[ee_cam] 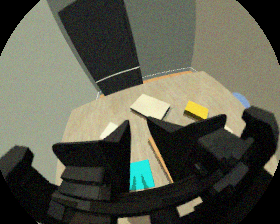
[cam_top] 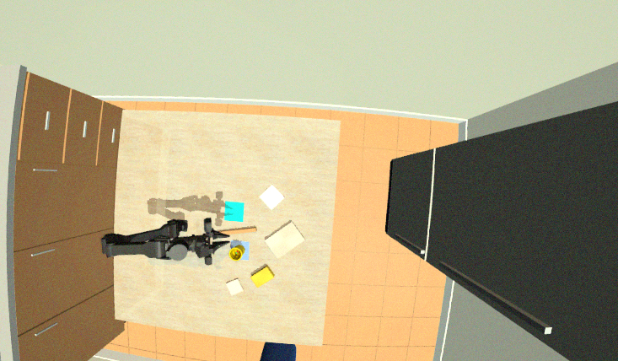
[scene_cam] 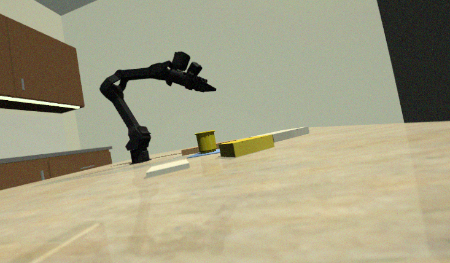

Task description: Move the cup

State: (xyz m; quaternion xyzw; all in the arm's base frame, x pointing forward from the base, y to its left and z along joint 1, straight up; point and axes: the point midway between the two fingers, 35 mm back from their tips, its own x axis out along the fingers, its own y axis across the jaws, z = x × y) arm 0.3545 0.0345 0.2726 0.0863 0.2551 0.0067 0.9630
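Note:
The yellow cup (cam_top: 236, 253) (scene_cam: 207, 142) stands upright on the blue pad (cam_top: 245, 251) (scene_cam: 200, 155), with marbles showing inside it in the top view. The cyan pad (cam_top: 238, 218) (ee_cam: 142, 171) lies bare on the other side of the wooden strip, with the gripper's shadow on it. My gripper (cam_top: 228, 239) (scene_cam: 215, 89) (ee_cam: 138, 121) is partly open, with a narrow gap and nothing between its fingers. It hangs high above the table, tilted forward and down, well clear of the cup. The cup does not show in the wrist view.
A wooden strip (cam_top: 248, 230) (ee_cam: 160, 157) lies between the pads. A large cream block (cam_top: 285, 239) (scene_cam: 293, 133) (ee_cam: 150, 106) lies beyond them. A yellow block (cam_top: 261, 276) (scene_cam: 252, 145) (ee_cam: 196, 109) and a small cream block (cam_top: 233, 287) (scene_cam: 169, 168) lie near the cup; a white tile (cam_top: 271, 196) lies beyond the cyan pad.

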